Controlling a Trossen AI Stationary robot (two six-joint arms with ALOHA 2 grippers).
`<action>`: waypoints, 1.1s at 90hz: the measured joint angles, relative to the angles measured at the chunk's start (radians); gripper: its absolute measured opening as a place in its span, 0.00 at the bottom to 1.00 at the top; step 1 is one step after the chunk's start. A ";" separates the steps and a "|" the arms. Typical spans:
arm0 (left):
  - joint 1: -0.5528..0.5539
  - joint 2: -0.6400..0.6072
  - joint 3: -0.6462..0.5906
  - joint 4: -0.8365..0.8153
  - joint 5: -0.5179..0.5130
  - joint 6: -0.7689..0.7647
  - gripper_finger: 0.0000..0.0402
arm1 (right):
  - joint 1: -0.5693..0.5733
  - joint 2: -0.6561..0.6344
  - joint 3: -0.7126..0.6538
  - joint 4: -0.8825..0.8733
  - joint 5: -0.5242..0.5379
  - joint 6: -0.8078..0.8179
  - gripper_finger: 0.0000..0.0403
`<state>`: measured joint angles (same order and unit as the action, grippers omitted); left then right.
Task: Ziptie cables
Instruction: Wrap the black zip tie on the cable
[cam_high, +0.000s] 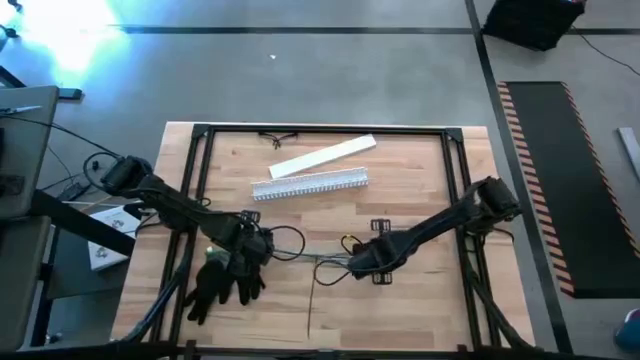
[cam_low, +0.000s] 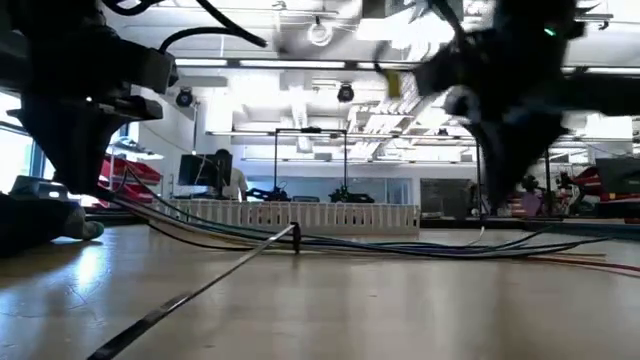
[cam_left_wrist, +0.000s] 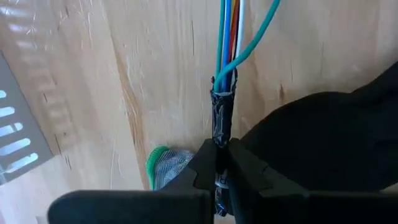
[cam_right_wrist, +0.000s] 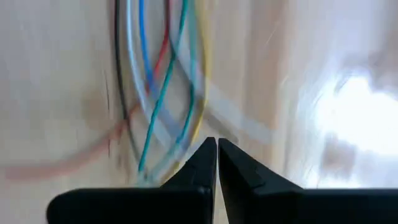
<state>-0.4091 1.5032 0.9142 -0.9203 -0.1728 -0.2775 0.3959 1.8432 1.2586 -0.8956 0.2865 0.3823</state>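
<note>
The cables lie across the middle of the table, running btwn the two arms, w/ loose ends trailing toward the right arm. Left hand is clamped on the cables at the dark taped section, fingers pressed together w/ the taped stub squeezed btwn them; beyond the tape the strands (blue, teal, white, orange-red) fan out. Right hand sits low over the table beside the fanned strands, tips nearly touching and nothing visibly btwn them, so closed and empty as far as the wrist view shows. Black gloves lie near the front-left, just beside the left hand; a white slotted channel and a flat white strip sit toward the far side, well apart from the work. Handling, by judgement: wires are light, limp, prob. slick-jacketed; they'll splay and slide past each other unless gathered. Best hold is the taped section, where they're already bound; a second grip further along, w/ strands pulled together, would keep them taut for tying.
</note>
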 joint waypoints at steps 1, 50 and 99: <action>0.000 0.000 0.000 0.000 0.000 0.000 0.01 | -0.002 -0.001 0.000 0.022 0.000 -0.004 0.01; -0.007 0.000 0.001 0.004 0.003 -0.008 0.01 | -0.123 0.196 0.002 0.645 -0.115 -0.217 0.15; -0.031 0.000 0.003 0.019 0.004 -0.063 0.01 | -0.105 0.191 0.010 0.442 -0.138 -0.200 0.00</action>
<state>-0.4405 1.5036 0.9173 -0.9012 -0.1685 -0.3405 0.2911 2.0344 1.2682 -0.4539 0.1483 0.1826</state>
